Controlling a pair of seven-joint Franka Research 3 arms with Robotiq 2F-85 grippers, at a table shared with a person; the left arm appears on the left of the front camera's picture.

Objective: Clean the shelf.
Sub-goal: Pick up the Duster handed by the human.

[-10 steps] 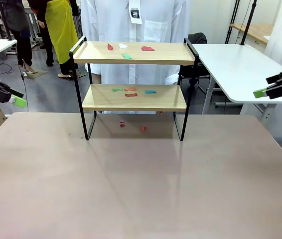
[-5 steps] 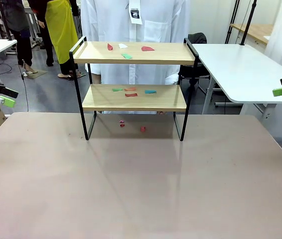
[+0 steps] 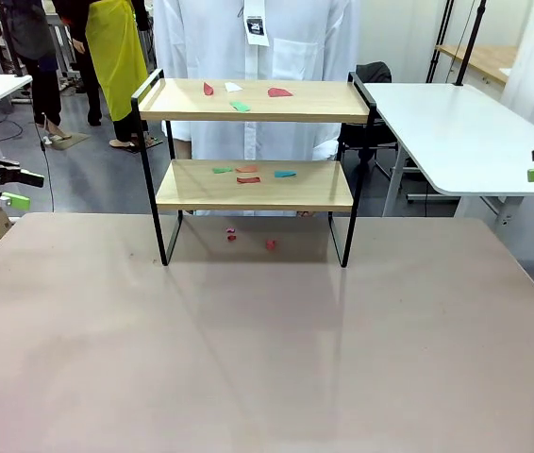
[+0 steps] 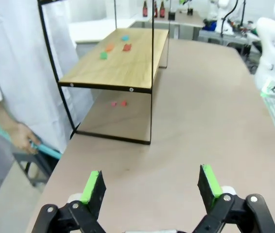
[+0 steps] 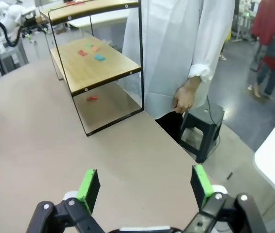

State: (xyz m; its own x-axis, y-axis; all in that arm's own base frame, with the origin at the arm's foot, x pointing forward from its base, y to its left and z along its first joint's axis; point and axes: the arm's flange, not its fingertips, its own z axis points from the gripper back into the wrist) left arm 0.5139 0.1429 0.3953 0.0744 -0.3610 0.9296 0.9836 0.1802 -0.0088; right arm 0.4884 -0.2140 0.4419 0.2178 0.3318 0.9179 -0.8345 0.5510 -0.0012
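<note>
Wood-and-black-metal shelf (image 3: 314, 189) carries flat coloured scraps (image 3: 248, 179) on both tiers; left hand (image 4: 150, 189) and right hand (image 5: 142, 187) gape wide, empty.

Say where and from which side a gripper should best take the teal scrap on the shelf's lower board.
Probably by its near edge, coming in low from the open front side. The teal scrap lies flat on the lower board; the top board overhead blocks a straight descent, and the black frame closes both ends.
</note>
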